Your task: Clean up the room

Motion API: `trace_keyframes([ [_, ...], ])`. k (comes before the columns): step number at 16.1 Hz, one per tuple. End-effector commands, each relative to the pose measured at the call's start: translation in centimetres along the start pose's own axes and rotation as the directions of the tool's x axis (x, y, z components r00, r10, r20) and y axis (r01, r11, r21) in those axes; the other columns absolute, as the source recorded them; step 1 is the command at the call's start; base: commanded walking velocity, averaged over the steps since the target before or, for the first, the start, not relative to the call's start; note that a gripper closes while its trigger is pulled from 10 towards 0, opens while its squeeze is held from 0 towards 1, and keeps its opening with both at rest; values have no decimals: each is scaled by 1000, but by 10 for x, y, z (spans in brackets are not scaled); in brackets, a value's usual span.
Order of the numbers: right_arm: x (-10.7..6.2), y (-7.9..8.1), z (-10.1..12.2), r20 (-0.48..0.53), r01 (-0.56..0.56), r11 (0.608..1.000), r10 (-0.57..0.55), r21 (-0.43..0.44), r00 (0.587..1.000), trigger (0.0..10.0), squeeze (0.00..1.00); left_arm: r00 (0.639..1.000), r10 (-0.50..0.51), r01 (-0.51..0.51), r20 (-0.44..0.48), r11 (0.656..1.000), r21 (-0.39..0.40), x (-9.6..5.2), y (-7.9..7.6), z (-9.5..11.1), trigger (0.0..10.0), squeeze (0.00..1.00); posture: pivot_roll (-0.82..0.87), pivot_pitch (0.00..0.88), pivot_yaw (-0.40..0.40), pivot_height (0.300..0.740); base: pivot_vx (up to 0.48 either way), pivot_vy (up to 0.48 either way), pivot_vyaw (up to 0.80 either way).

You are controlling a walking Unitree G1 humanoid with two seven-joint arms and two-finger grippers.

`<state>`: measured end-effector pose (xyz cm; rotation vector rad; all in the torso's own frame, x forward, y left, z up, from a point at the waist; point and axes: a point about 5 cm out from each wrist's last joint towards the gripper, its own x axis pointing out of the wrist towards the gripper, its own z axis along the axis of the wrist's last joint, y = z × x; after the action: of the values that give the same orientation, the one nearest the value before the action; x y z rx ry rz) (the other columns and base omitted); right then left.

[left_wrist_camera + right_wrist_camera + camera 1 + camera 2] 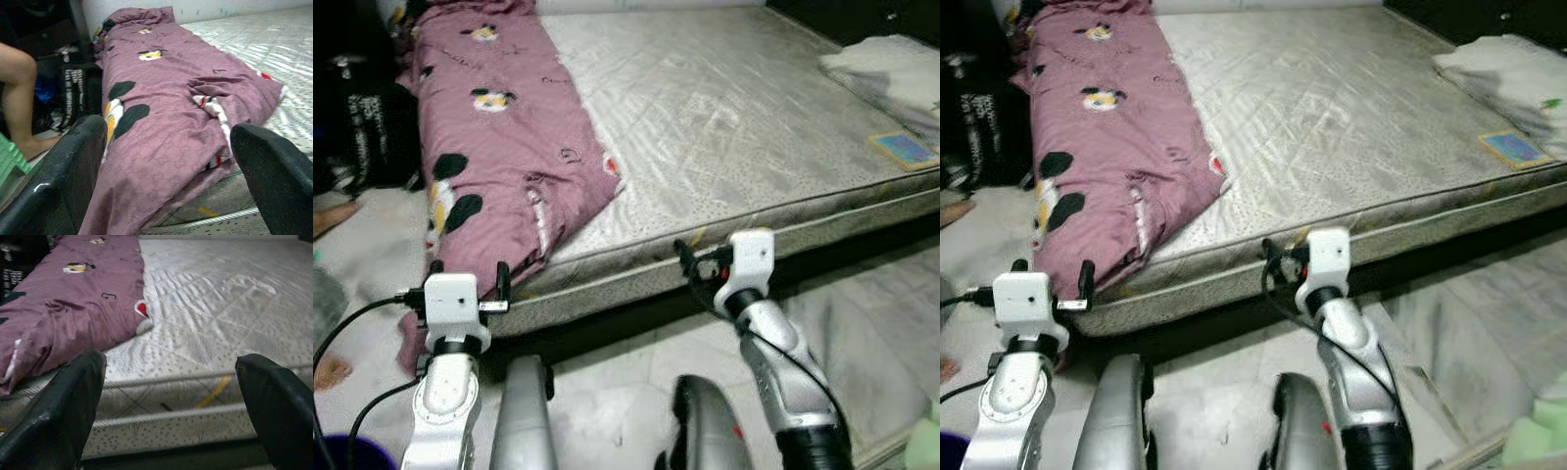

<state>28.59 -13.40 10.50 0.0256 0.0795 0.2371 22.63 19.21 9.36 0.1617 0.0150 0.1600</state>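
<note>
Left gripper (166, 161) faced the mauve cartoon-print quilt (499, 147) at 11 o'clock, jaws wide; right gripper (171, 396) faced the grey quilted mattress (724, 127), jaws wide.

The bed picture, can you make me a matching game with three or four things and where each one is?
Things:
1. purple blanket
2. small colourful book
3. left gripper
4. right gripper

Places:
A. near the right edge of the mattress
B. held up, open, in front of the bare front edge of the mattress
C. along the left side of the mattress, hanging over its front corner
D. held up, open, in front of the hanging end of the blanket

Pairs: 1-C, 2-A, 3-D, 4-B
</note>
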Motion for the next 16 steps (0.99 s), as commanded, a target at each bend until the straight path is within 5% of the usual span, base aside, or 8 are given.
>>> trace_keyframes([
  [1,2,5,2,8,-22,1000,22,-7,1000,10000,0,1000,-3,3,-4,1000,3,0,1,1,10000,0,45,64,-62,564,0,0,763],
  [6,3,6,0,0,-28,1000,28,2,1000,10000,0,1000,-15,15,-5,1000,-1,0,-1,2,10000,0,46,64,-61,564,0,0,639],
  [16,4,7,-2,2,-47,999,47,-17,999,10000,0,999,-48,48,-10,999,-20,1,-5,2,10000,0,47,56,-60,564,0,0,233],
])
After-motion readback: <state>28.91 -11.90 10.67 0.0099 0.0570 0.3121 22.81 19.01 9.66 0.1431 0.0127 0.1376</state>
